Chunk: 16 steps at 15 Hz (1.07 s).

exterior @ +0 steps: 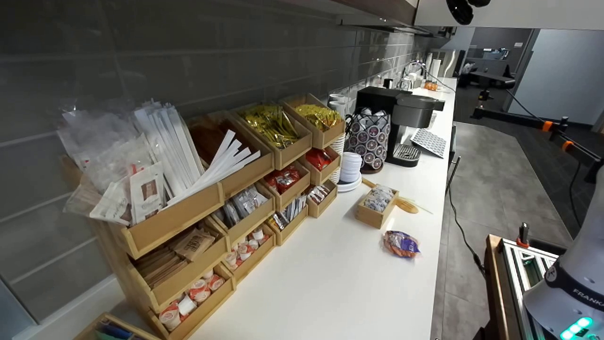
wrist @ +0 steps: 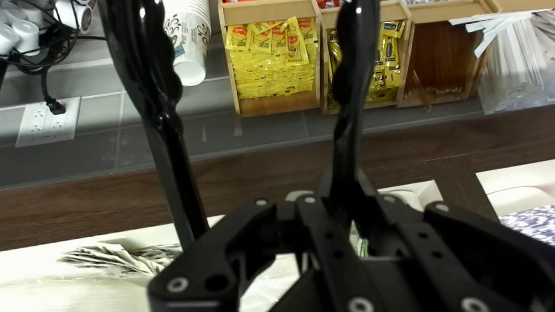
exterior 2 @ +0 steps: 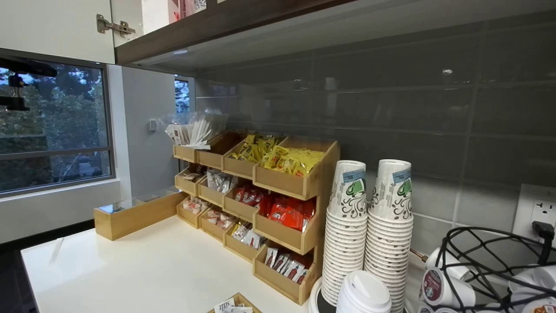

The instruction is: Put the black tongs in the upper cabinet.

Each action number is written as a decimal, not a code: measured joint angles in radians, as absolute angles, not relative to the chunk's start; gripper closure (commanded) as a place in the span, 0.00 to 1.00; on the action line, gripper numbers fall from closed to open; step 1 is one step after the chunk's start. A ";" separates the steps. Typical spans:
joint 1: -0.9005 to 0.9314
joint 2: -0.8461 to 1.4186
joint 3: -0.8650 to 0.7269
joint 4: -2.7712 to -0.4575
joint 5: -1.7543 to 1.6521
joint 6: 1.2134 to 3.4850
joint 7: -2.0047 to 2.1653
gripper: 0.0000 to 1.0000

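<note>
There are two cup stacks (exterior 2: 345,243), one tiered rack (exterior 2: 278,233) and one pair of tongs (wrist: 162,121).

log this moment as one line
gripper: closed on black tongs | upper cabinet: door open | release: not yet done

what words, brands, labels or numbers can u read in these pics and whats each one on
"FRANKA": the arm, last letter at the picture's edge
"salt": a white packet, slightly blurred
Too small or blurred to read: print on the cups, yellow packets, pods and purple packet
No readable numbers
</note>
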State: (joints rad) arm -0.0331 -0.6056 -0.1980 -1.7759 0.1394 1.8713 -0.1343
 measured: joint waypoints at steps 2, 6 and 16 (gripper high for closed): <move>-0.033 -0.579 -0.198 -1.742 0.137 1.871 -0.158 0.96; -0.029 -0.501 -0.199 -1.662 0.133 1.870 -0.253 0.96; -0.015 -0.299 -0.252 -1.384 0.134 1.824 -0.550 0.96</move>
